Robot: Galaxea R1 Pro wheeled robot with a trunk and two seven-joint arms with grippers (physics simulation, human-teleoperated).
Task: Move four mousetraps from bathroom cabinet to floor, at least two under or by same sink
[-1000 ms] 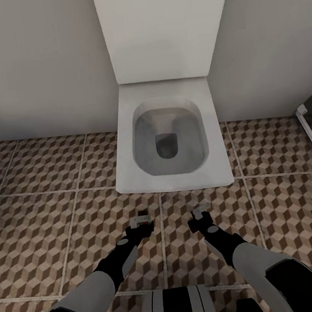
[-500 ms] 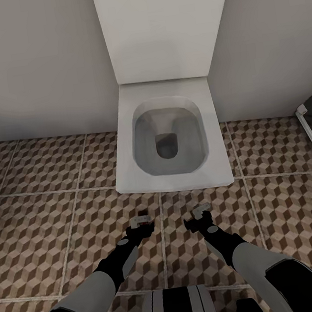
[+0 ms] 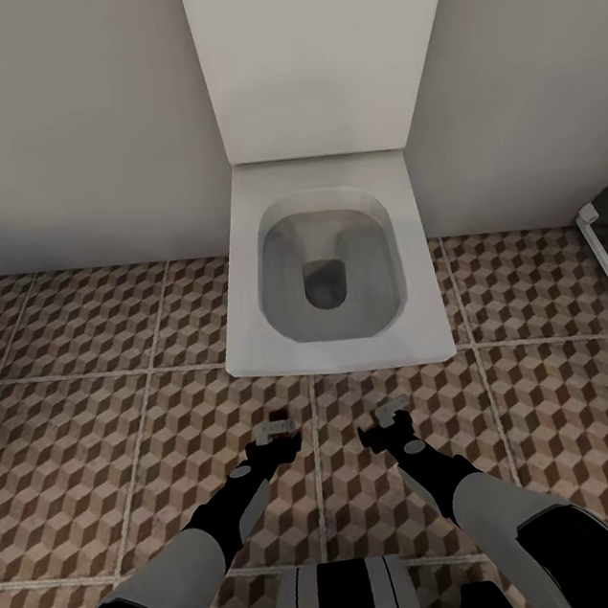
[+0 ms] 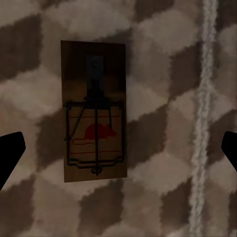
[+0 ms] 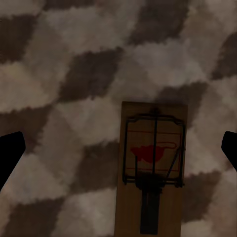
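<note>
Here two traps lay flat on the tiled floor, one under each gripper, before the toilet.
Left trap, a thin tan board with black spring bar and red printed mouse, sat free between the left gripper's wide-apart fingers; the right trap matched it under the right gripper, fingers likewise spread. Both looked light, stiff and snap-prone: best pinched across the long board edges.

A white square toilet with its lid raised stands against the wall.
</note>
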